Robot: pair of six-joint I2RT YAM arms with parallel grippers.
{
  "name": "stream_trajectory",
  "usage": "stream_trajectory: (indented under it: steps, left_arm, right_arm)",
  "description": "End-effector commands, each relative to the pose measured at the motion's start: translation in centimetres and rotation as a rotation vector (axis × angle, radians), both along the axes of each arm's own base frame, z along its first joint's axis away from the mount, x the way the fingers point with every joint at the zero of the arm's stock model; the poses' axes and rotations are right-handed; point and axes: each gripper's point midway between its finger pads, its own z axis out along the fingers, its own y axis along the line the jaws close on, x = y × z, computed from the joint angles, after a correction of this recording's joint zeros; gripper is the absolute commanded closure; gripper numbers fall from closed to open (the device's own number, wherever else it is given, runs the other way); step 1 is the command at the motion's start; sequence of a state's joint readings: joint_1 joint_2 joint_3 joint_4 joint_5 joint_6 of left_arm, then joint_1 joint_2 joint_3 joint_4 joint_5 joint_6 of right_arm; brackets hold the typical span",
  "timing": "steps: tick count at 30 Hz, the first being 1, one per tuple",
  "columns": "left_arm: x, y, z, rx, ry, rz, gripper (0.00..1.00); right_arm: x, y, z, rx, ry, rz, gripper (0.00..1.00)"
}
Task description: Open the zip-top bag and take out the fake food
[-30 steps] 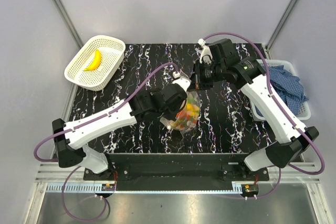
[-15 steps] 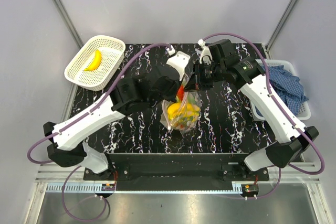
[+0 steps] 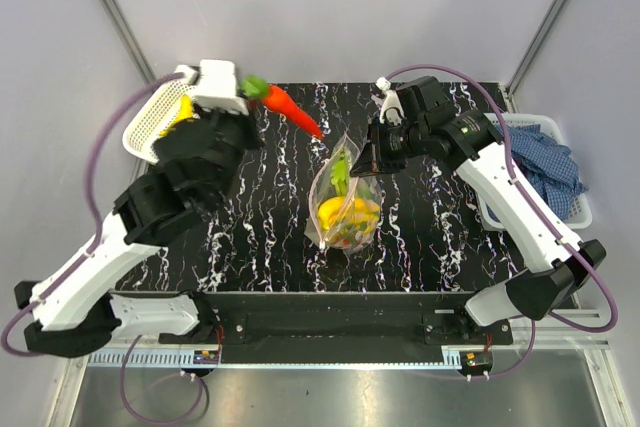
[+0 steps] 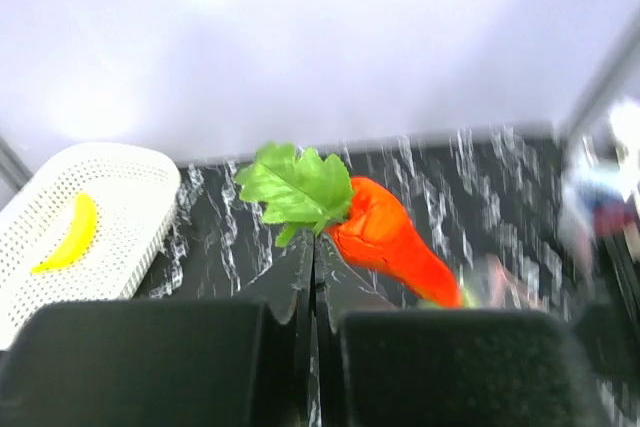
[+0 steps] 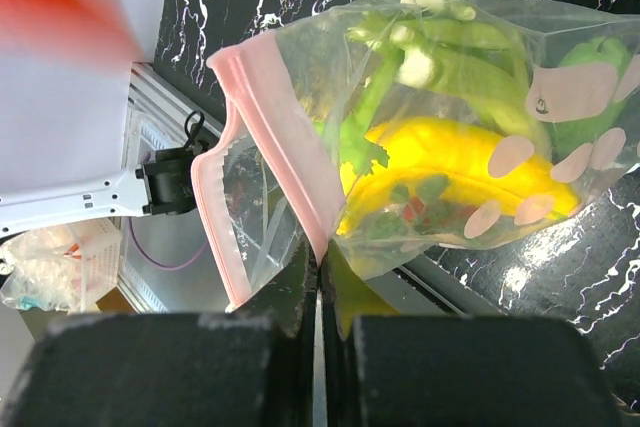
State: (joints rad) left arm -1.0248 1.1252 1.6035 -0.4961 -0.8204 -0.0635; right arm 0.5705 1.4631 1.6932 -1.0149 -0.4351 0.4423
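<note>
**Carrot out, basket next**

Our left fingers (image 4: 160, 357) are pinched tight on the leafy top of the carrot (image 4: 395, 242), raised near the white basket (image 4: 110, 197). Our right fingers (image 5: 150, 372) clamp the pink rim of the zip-top bag (image 5: 450, 147), mouth open, mid-bench (image 3: 250, 237). Next, we judge: drop the carrot in the basket, then return for the rest of the fake food (image 5: 450, 162)

Carrot (image 4: 395, 239): orange-red, green leaf top. Zip-top bag (image 5: 300, 97): clear, pink zip strip, pale pink dots. Fake food (image 5: 450, 162) inside: yellow, green. Basket (image 4: 125, 192): white mesh. Banana (image 4: 64, 237): yellow. Table (image 3: 430, 247): black, white marbling. Cloth (image 3: 548, 162): blue check.
</note>
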Motion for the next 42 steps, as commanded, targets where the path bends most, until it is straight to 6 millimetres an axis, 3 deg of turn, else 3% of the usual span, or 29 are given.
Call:
stream_trajectory:
  steps: [1, 2, 3, 5, 6, 10, 11, 13, 16, 17, 19, 20, 21, 22, 23, 25, 26, 31, 33, 35, 36, 38, 39, 40, 42]
  left_arm:
    - [3.3, 3.5, 4.0, -0.169, -0.151, 0.154, 1.00]
    - [4.1, 3.8, 3.7, -0.174, -0.149, 0.162, 1.00]
    - [5.5, 5.5, 3.4, -0.185, -0.156, 0.224, 1.00]
    - [7.2, 6.3, 2.8, -0.274, -0.148, 0.243, 1.00]
    - [8.7, 8.3, 2.1, -0.302, -0.156, 0.302, 1.00]
    - [13.1, 10.5, -0.8, -0.418, -0.160, 0.395, 1.00]
    - [14.1, 12.0, -1.2, -0.445, -0.170, 0.428, 1.00]
    - [15.7, 12.8, -1.9, -0.504, -0.186, 0.443, 1.00]
    - [18.3, 15.6, -3.7, -0.609, -0.198, 0.523, 1.00]
    - [19.5, 17.2, -4.6, -0.636, -0.205, 0.554, 1.00]
    - [20.9, 18.4, -5.5, -0.683, -0.212, 0.556, 1.00]
    - [21.4, 20.0, -5.2, -0.693, -0.248, 0.582, 1.00]
    - [22.5, 20.7, -6.5, -0.692, -0.231, 0.605, 1.00]
    - [23.1, 21.2, -6.7, -0.727, -0.232, 0.594, 1.00]
    - [23.5, 23.1, -6.9, -0.748, -0.253, 0.613, 1.00]
    - [24.9, 23.7, -8.7, -0.795, -0.230, 0.609, 1.00]
    - [25.0, 26.4, -9.4, -0.807, -0.239, 0.656, 1.00]
    - [26.7, 31.2, -14.3, -0.895, -0.167, 0.753, 1.00]
    - [27.6, 32.1, -15.5, -0.923, -0.124, 0.764, 1.00]
    - [28.0, 33.2, -20.0, -0.935, 0.024, 0.853, 1.00]
    - [28.4, 33.5, -19.4, -0.964, 0.027, 0.852, 1.00]
    - [28.5, 33.7, -22.2, -0.993, 0.126, 0.885, 0.99]
    - [28.3, 33.8, -22.8, -1.015, 0.137, 0.899, 0.96]
    - [28.2, 33.7, -23.4, -1.022, 0.148, 0.906, 0.78]
    - [27.9, 33.5, -23.6, -1.037, 0.161, 0.906, 0.59]
  right_arm:
    - [-0.1, -0.1, 0.9, 0.012, -0.047, 0.014, 1.00]
    - [-0.1, 0.0, 1.0, 0.013, -0.050, 0.017, 1.00]
    - [-0.1, -0.1, 1.1, 0.011, -0.052, 0.020, 1.00]
    - [-0.1, 0.0, 1.3, 0.013, -0.053, 0.025, 1.00]
    - [-0.1, 0.0, 1.3, 0.012, -0.053, 0.030, 1.00]
    - [-0.1, 0.1, 1.6, 0.009, -0.058, 0.042, 1.00]
    - [-0.1, 0.0, 1.7, 0.009, -0.061, 0.042, 1.00]
    - [-0.1, -0.1, 1.6, 0.001, -0.063, 0.045, 1.00]
    - [-0.1, -0.2, 1.5, -0.012, -0.065, 0.045, 1.00]
    - [-0.1, -0.3, 1.6, -0.014, -0.068, 0.045, 1.00]
    - [0.1, -0.3, 1.5, -0.022, -0.070, 0.042, 1.00]
    - [0.1, -0.4, 1.5, -0.025, -0.067, 0.041, 1.00]
    - [0.2, -0.4, 1.4, -0.030, -0.068, 0.042, 1.00]
    - [0.2, -0.4, 1.4, -0.035, -0.067, 0.041, 1.00]
    - [0.2, -0.5, 1.5, -0.036, -0.068, 0.041, 1.00]
    - [0.4, -0.5, 1.4, -0.045, -0.071, 0.037, 1.00]
    - [0.4, -0.5, 1.4, -0.047, -0.071, 0.037, 1.00]
    - [0.7, -0.3, 1.4, -0.050, -0.072, 0.044, 1.00]
    - [0.8, -0.3, 1.2, -0.055, -0.068, 0.047, 1.00]
    - [0.8, -0.2, 1.1, -0.058, -0.070, 0.052, 1.00]
    - [0.8, -0.3, 1.1, -0.059, -0.068, 0.052, 1.00]
    - [0.8, -0.2, 1.0, -0.060, -0.064, 0.056, 1.00]
    - [0.9, -0.2, 1.0, -0.059, -0.065, 0.056, 1.00]
    - [0.9, -0.1, 1.0, -0.058, -0.066, 0.058, 1.00]
    - [0.8, 0.0, 1.1, -0.054, -0.066, 0.067, 1.00]
